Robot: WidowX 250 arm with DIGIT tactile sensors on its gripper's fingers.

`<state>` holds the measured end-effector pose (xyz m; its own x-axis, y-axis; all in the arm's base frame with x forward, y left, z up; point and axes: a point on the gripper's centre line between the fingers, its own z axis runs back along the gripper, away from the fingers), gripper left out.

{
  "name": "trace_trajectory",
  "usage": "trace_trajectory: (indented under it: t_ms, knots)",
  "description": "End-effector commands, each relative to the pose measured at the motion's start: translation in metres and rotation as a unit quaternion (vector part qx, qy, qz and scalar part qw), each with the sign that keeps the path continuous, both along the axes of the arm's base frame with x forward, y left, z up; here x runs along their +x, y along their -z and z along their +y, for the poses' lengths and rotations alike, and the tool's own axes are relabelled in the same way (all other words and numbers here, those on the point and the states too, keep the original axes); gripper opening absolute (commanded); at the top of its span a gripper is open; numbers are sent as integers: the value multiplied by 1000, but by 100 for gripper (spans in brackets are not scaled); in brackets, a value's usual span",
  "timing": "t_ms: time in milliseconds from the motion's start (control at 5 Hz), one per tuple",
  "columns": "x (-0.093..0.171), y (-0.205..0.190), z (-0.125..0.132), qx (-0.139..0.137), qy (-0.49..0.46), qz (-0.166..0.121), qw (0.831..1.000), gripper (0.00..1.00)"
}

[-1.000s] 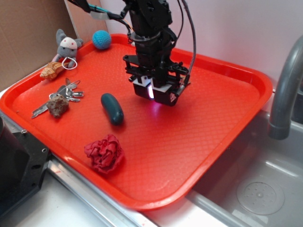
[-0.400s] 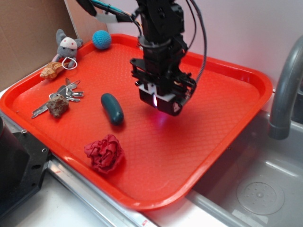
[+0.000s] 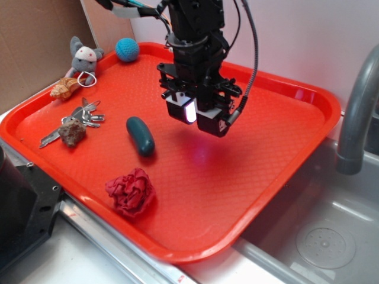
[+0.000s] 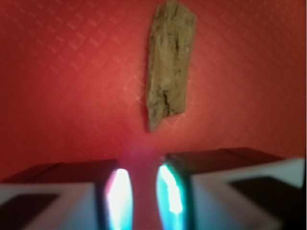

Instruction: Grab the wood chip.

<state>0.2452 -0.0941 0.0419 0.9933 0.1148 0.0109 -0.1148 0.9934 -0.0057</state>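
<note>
The wood chip [image 4: 169,62] is a light-brown, splintered sliver lying flat on the red tray [image 4: 62,81]. It shows only in the wrist view, at upper centre, lengthwise ahead of my gripper [image 4: 141,191] and slightly right of the gap. The jaws stand a narrow gap apart with glowing pads [image 4: 120,191] and only bare tray between them. In the exterior view my gripper [image 3: 198,118] hovers above the tray's middle [image 3: 237,171], and the arm hides the chip.
A teal oval [image 3: 140,135] lies left of the gripper, with a crumpled red cloth [image 3: 131,191] nearer the front. A dark rock [image 3: 71,132], keys [image 3: 87,115], a seashell [image 3: 64,88], a grey plush [image 3: 83,58] and a blue ball [image 3: 127,49] sit at the left and back. A sink and faucet [image 3: 355,118] are on the right.
The gripper dipped down and to the right, then rose back up and left to about where it started. Nothing was grasped; the objects have not moved.
</note>
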Motion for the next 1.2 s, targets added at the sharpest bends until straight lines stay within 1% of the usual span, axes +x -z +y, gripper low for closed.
trace_trajectory:
  t_ms: [0, 200, 400, 600, 800, 1000]
  knots:
    - [-7, -47, 15, -7, -101, -83, 991, 100]
    - [0, -64, 29, -29, -148, -131, 980, 100]
    - [25, -59, 34, -36, -192, -123, 973, 100]
    - [61, -28, 24, -23, -182, -102, 978, 100]
    - [72, -7, 14, -27, -167, -91, 981, 100]
    - [74, 7, 6, -15, -150, -70, 986, 100]
